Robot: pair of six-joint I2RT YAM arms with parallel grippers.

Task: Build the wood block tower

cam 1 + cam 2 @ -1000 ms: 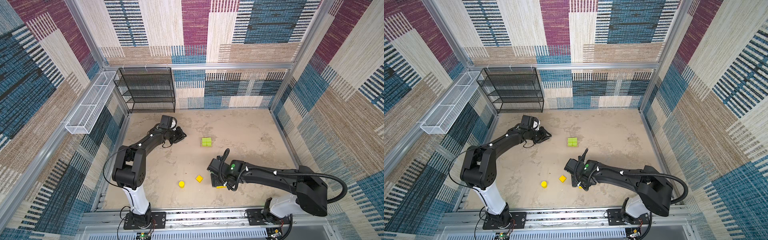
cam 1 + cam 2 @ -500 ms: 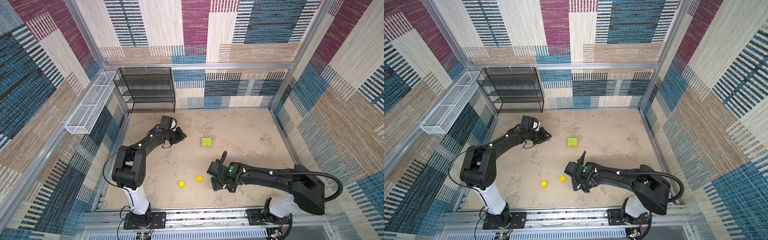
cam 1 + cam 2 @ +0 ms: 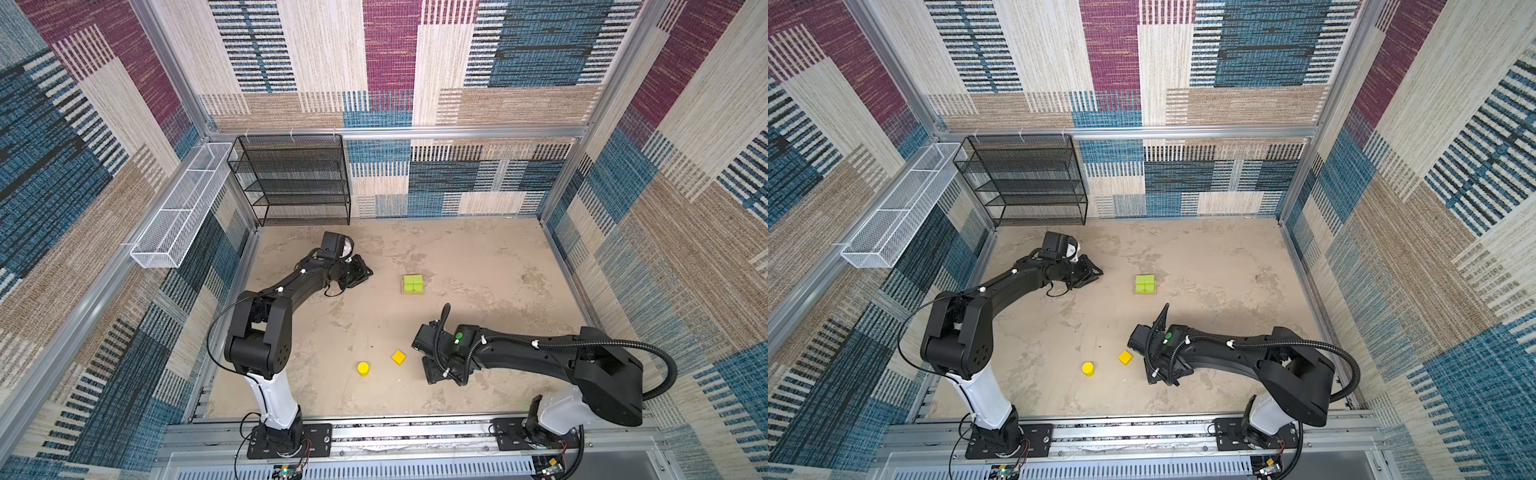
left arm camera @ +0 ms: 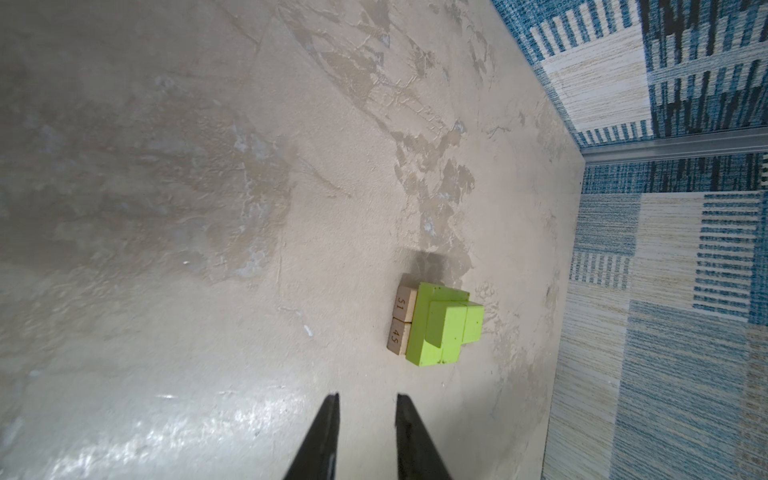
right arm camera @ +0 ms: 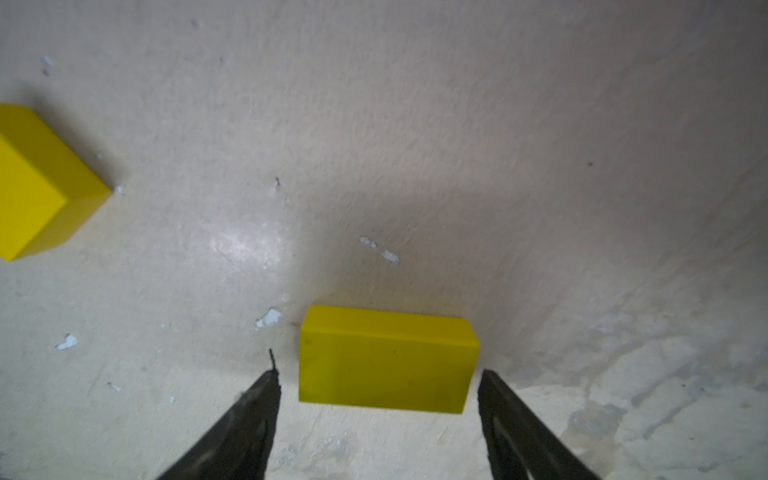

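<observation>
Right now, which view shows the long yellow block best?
Right wrist: the long yellow block sits whole inside the open right gripper. Both top views hide it under that gripper; left wrist misses it.

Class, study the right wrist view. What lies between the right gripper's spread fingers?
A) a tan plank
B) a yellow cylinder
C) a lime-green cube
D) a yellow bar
D: the yellow bar lies flat between the two fingers of the open right gripper.

Bright even light; tower (image 4: 440, 328) casts soft shadow, tabletop (image 4: 266, 411) glares.
</observation>
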